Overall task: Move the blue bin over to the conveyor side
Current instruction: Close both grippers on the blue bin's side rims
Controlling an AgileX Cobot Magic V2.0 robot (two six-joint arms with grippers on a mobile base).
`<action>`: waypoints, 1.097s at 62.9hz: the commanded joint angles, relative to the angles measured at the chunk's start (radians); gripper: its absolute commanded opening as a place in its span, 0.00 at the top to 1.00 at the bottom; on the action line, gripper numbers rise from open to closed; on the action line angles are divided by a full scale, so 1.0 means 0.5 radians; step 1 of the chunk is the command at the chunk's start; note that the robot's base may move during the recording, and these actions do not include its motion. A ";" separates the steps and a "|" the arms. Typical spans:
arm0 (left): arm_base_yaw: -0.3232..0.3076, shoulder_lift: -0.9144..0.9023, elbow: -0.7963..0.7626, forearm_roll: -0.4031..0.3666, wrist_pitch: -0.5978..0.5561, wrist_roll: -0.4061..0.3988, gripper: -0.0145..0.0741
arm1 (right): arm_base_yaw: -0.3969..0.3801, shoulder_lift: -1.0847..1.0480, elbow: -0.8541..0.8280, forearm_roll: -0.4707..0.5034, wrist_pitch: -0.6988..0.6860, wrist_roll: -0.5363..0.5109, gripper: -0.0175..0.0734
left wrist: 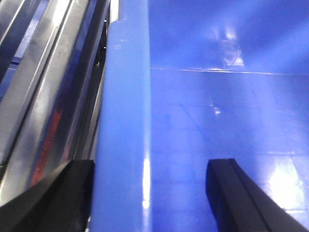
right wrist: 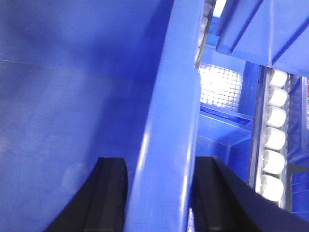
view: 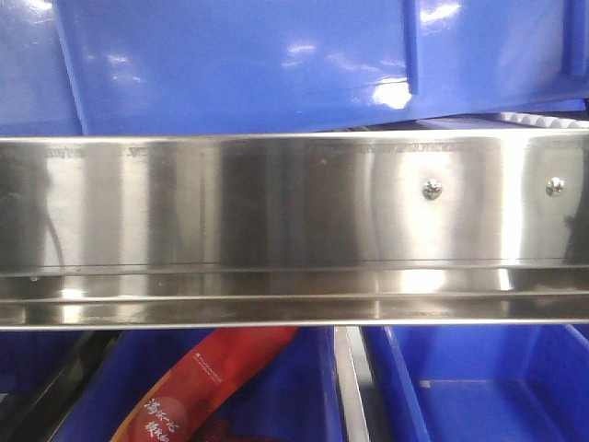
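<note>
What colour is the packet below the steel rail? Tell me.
The packet is red with white print; exterior front-facing view shows it best.

Broad stainless-steel rail [view: 276,221] spans the front view; brushed, mirror-bright, banded with pale glare. Two cross-head screws [view: 432,189] sit toward its right end. Below it are lower blue bins [view: 497,396], side by side, parted by a metal divider [view: 350,387]. A red printed packet [view: 207,396] lies in the left one. Right wrist view: a column of white rollers [right wrist: 275,140] near brightly lit wire mesh [right wrist: 219,87].
</note>
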State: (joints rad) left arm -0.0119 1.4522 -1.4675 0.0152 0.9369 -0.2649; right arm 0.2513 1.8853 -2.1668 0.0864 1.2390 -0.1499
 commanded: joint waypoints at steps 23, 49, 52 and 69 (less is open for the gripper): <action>-0.008 0.000 -0.006 0.012 -0.103 -0.053 0.48 | 0.004 -0.014 -0.007 0.050 -0.036 0.006 0.89; -0.008 0.000 -0.006 0.028 -0.175 -0.053 0.48 | 0.004 -0.014 -0.007 0.050 -0.036 0.006 0.89; -0.008 0.000 -0.006 0.033 -0.175 -0.053 0.48 | 0.004 -0.014 -0.007 0.050 -0.036 0.006 0.89; -0.008 0.000 -0.006 0.049 -0.144 -0.053 0.54 | 0.004 -0.014 -0.007 0.050 -0.036 0.006 0.89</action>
State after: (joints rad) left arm -0.0119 1.4539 -1.4675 0.0467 0.8834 -0.2875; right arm 0.2513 1.8853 -2.1668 0.1036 1.2390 -0.1499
